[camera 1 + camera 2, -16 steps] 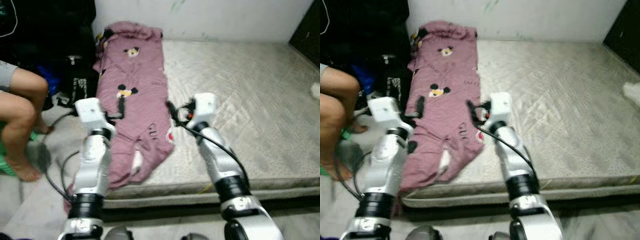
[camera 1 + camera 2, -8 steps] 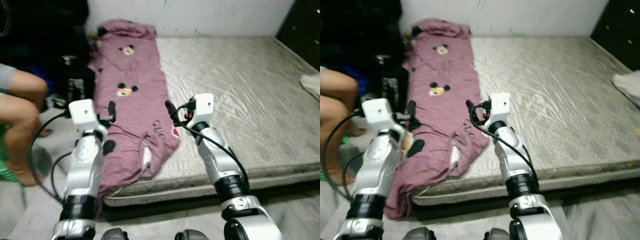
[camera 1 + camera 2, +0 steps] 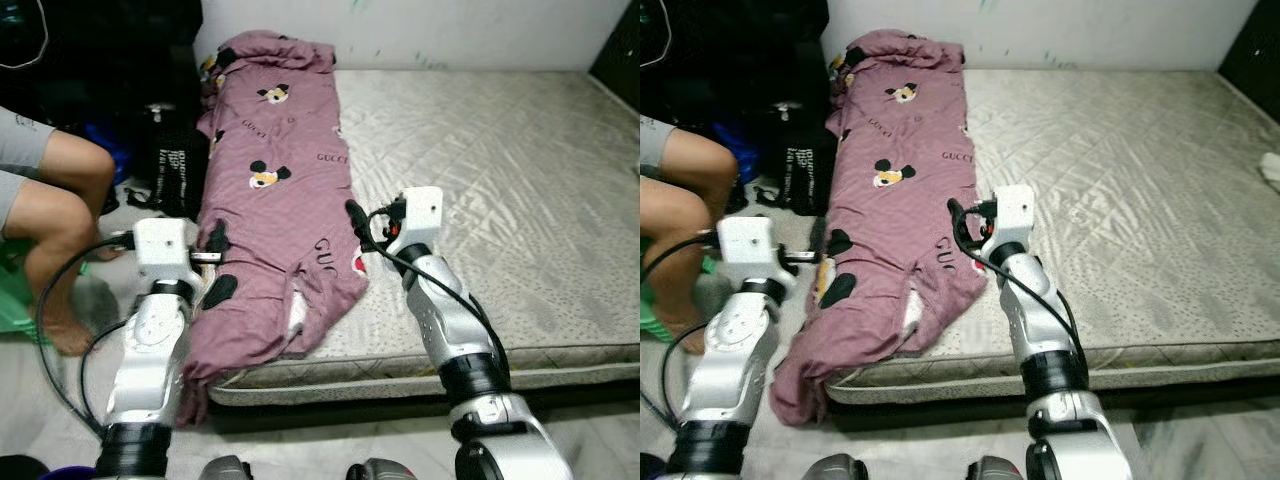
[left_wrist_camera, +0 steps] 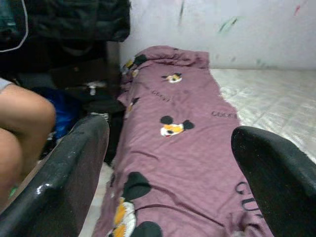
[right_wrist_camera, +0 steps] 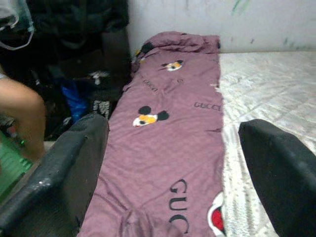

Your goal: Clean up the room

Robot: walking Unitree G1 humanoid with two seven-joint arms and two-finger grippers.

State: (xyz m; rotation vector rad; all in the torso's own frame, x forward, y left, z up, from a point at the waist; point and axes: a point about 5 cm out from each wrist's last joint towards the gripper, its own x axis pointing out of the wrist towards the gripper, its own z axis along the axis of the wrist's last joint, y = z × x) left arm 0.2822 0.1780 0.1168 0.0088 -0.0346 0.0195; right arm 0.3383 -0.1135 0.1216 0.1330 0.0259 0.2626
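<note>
A mauve cartoon-print blanket (image 3: 275,190) lies along the mattress (image 3: 500,190), drooping over its edge. The left gripper (image 3: 215,237) and right gripper (image 3: 357,222) hover above it, fingers spread wide, holding nothing. A person's bare legs (image 3: 55,215) are beside the bed.

Mauve blanket (image 3: 280,200) along mattress (image 3: 500,180) edge — both claws near it

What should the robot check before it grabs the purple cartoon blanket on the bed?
1. Left gripper open: ok, jaws spread wide.
2. Right gripper open: ok, jaws spread wide.
3. Purple cartoon-print fabric blanket within reach: ok, both grippers hover at its near end.
4. Blanket lying flat on the grey quilted mattress: not ok, its near corner hangs off the edge.
5. Seated person's bare legs away from the left arm: ok, but close.
6. Anything hidden under the blanket: cannot tell.
</note>
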